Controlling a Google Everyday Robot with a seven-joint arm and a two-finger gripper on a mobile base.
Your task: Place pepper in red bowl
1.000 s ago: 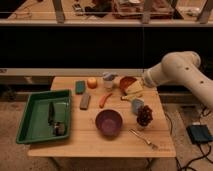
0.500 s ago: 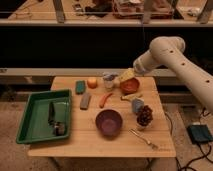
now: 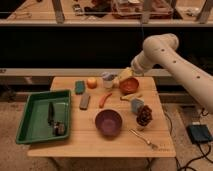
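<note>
The arm [image 3: 170, 55] has swung left, gripper [image 3: 121, 76], grip unclear, just beside red bowl [image 3: 129, 86]; pepper [image 3: 104, 99] on table [image 3: 90, 142].

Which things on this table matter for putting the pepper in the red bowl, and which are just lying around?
Job: pepper; red bowl; gripper, beside the red bowl at the table's far edge.
Lying about: purple bowl; round orange fruit; green tray; fork; grapes.

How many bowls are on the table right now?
2. The red bowl sits at the back right; the purple bowl at the front middle. The tool hovers just left of the red bowl.
</note>
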